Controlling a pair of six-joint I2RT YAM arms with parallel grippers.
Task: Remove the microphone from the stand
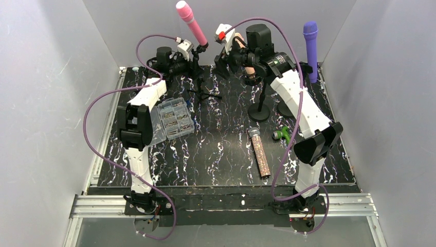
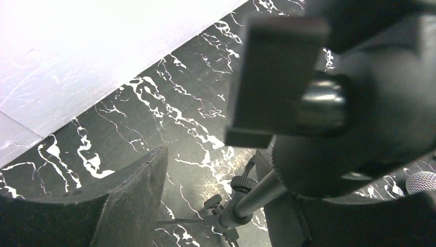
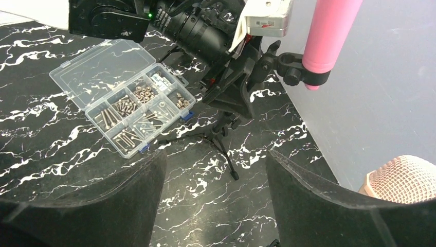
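pink microphone in its clip, left jaws around the tripod stand

the pink microphone point(image 1: 191, 21) sits in the black clip point(image 3: 295, 72) at the top of a small tripod stand point(image 1: 199, 77). the stand is at the back of the black marbled table point(image 1: 226, 154), left of centre. the microphone is tilted, with its head up towards the back wall and its tail poking out below the clip.

the left gripper point(image 1: 189, 57) is at the upper part of the stand, just under the clip, with its jaws on either side of it. from the left wrist camera one finger point(image 2: 133, 203) is visibly off the pole point(image 2: 252, 198). the clip hardware is blurred and fills the upper right of the view, so whether the jaws are clamped on the stand cannot be told.

the right gripper point(image 3: 216, 206) hangs near the back, to the right of the tripod stand. its jaws are spread wide with nothing between them. a peach mesh-headed microphone point(image 3: 406, 177) shows just beside its right finger, but contact cannot be made out.

a clear screw organizer point(image 1: 172, 117) lies open near the left arm. a glittery microphone point(image 1: 259, 153) lies flat towards the front, with a small green object point(image 1: 281, 135) beside it. a purple microphone point(image 1: 310, 49) stands upright at the back right. a round-base stand point(image 1: 258, 110) is near the right arm.
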